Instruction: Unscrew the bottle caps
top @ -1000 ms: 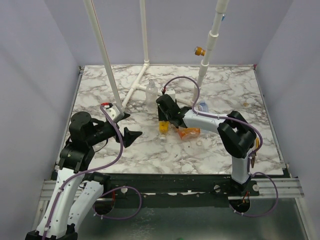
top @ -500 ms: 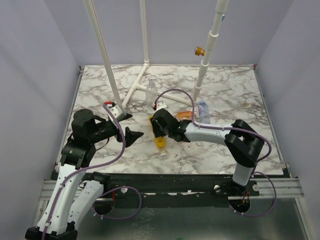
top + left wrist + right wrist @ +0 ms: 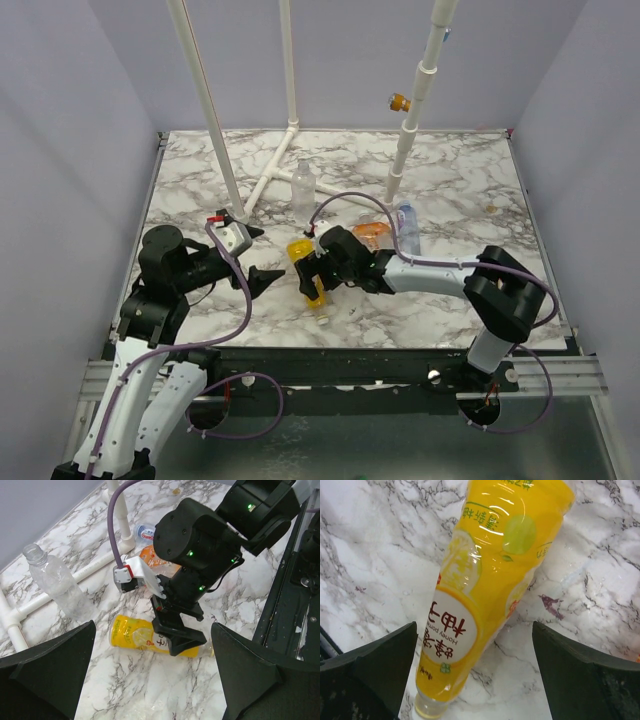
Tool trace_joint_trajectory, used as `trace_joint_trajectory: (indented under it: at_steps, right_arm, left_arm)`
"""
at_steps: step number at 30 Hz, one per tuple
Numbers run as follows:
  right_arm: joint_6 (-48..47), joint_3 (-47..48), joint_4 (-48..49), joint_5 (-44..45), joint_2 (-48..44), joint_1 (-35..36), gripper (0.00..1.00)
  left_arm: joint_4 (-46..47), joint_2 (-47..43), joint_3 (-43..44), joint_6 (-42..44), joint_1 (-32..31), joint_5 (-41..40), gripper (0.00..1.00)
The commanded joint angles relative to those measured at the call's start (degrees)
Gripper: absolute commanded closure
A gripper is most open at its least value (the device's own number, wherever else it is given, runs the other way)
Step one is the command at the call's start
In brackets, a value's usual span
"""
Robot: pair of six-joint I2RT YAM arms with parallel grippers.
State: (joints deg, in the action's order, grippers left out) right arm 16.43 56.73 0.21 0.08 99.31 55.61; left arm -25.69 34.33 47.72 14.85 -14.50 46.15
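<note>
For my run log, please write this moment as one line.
right gripper: open, over yellow bottle | yellow bottle: lying on marble table | left gripper: open, empty

Left gripper: fingers spread wide apart.
Yellow bottle: lying on its side on the marble table.
Right gripper: directly over the yellow bottle.
Clear bottle: near the white pipe frame.

The right gripper has swung left and nearer, the slender yellow bottle shifting with it.
</note>
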Motion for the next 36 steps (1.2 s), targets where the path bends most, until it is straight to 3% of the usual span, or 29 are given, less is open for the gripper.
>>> trace_joint_trajectory:
  at_steps: [1,14,21,23,33,35,36]
  right_arm:
    - [0.7,-2.7,1.5,-3.2,-4.4,0.2,0.01]
    - [2.8,-3.0,1.3,0.5,1.6,3.0,0.12]
    - [3.0,-2.3,-2.4,3.9,-2.7,3.0,0.33]
    - [2.3,-1.3,-4.1,3.8,-6.0,2.9,0.35]
    - [6.6,7.9,-17.1,-5.6,-15.6,2.9,0.37]
    - [7.6,8.6,-19.6,-5.0,-15.2,2.9,0.37]
    - [7.5,8.9,-21.5,-4.2,-14.4,2.9,0.32]
  left_arm:
    - [-0.1,0.2,-1.0,2.6,-0.2,2.4,0.01]
    - [-0.1,1.5,-0.3,3.8,-0.2,2.8,0.01]
    - [-0.2,1.9,-0.4,6.2,-0.2,4.0,0.01]
    - [-0.7,1.8,-0.7,10.0,-0.2,4.9,0.01]
    - [-5.3,-4.0,-4.6,46.9,-0.2,5.3,0.01]
    - [-5.4,-4.8,-5.8,50.4,-0.2,5.5,0.01]
    - [-5.5,-4.8,-6.0,50.4,-0.2,5.5,0.01]
